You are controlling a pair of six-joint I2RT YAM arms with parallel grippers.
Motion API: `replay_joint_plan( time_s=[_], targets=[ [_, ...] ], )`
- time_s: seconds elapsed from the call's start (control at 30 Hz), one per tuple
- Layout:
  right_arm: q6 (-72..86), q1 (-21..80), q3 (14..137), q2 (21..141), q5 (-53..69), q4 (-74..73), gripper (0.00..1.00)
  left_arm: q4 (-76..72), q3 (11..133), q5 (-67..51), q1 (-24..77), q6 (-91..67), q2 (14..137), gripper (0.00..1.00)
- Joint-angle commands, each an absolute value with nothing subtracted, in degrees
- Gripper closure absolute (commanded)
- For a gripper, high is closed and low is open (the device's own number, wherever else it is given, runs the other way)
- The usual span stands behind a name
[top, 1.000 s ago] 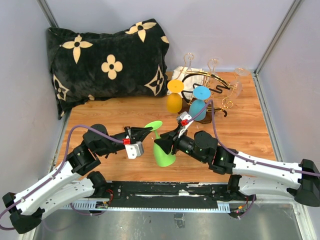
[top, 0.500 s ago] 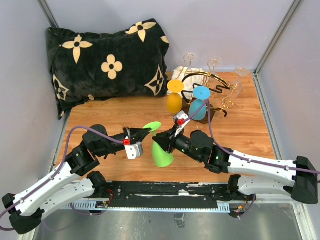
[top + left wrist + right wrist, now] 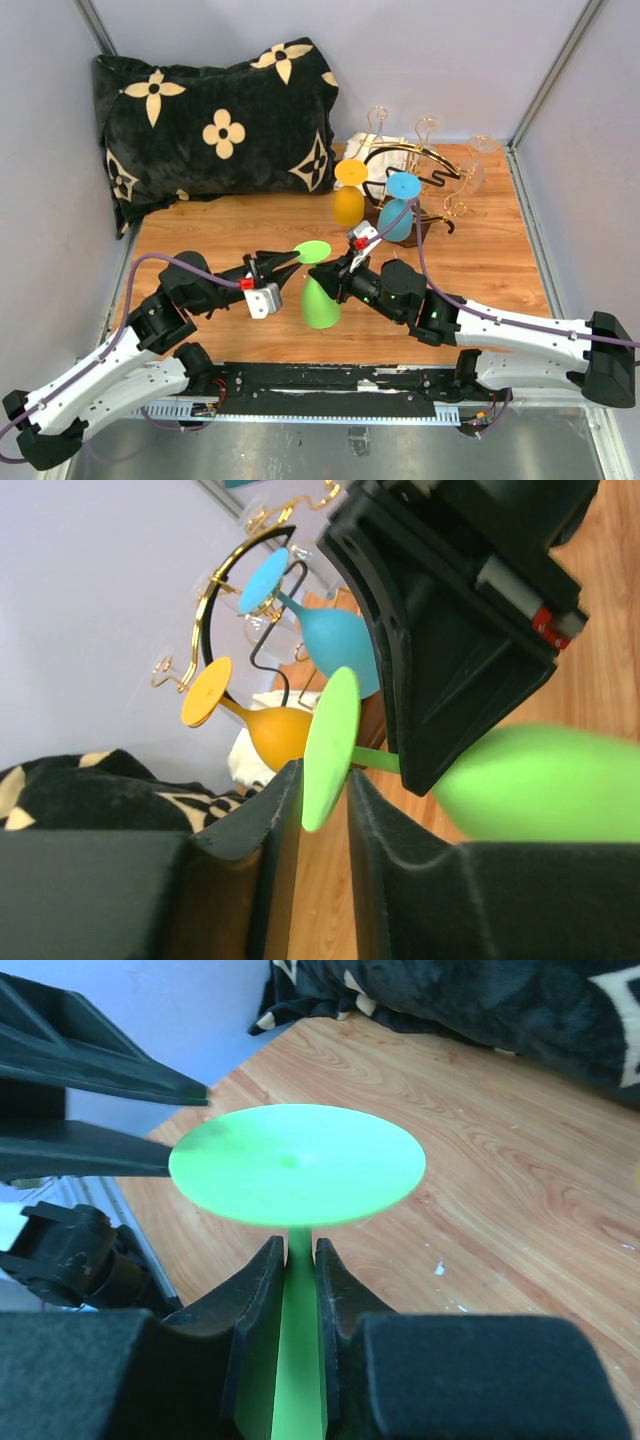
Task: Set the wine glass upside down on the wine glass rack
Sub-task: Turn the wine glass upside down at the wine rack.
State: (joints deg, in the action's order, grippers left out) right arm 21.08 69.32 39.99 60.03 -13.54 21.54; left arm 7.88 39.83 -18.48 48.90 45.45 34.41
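Note:
A green wine glass is held bowl down, with its foot on top. My right gripper is shut on its stem, just under the foot. My left gripper is slightly open, and the foot's rim sits loosely between its fingers. The wine glass rack, gold wire on a dark base, stands at the back right. An orange glass and a blue glass hang upside down on it. The rack also shows in the left wrist view.
A black pillow with cream flowers lies at the back left. Clear glasses and a white cloth sit by the rack. Grey walls close in the wooden table on both sides.
The right gripper has turned the green glass more upright, so the bowl points down and the foot lies level. The left gripper has opened a little with the foot's rim between its fingers.

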Motion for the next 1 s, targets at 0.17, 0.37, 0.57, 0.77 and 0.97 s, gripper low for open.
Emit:
replay_joint_plan(
  time_s=[0.17, 0.37, 0.57, 0.77, 0.97],
  targets=[
    [18.9, 70.0, 41.7, 59.1, -17.3, 19.4, 1.0, 4.0, 39.7, -18.0, 49.1, 43.6, 32.3, 0.56],
    [16.2, 70.0, 40.5, 57.5, -20.1, 19.7, 1.0, 3.8, 39.1, -17.9, 49.1, 42.6, 30.9, 0.48],
    [9.7, 69.8, 38.8, 55.2, -19.3, 20.9, 1.0, 3.3, 39.3, -15.8, 49.1, 37.3, 29.7, 0.35],
    [0.3, 69.6, 37.1, 54.6, -14.2, 22.2, 1.0, 0.2, 42.3, -8.8, 49.1, 22.5, 30.2, 0.18],
    [-7.0, 69.5, 34.2, 53.0, -11.3, 24.3, 1.0, 3.9, 47.4, -6.6, 49.1, 11.8, 33.7, 0.21]
  ],
)
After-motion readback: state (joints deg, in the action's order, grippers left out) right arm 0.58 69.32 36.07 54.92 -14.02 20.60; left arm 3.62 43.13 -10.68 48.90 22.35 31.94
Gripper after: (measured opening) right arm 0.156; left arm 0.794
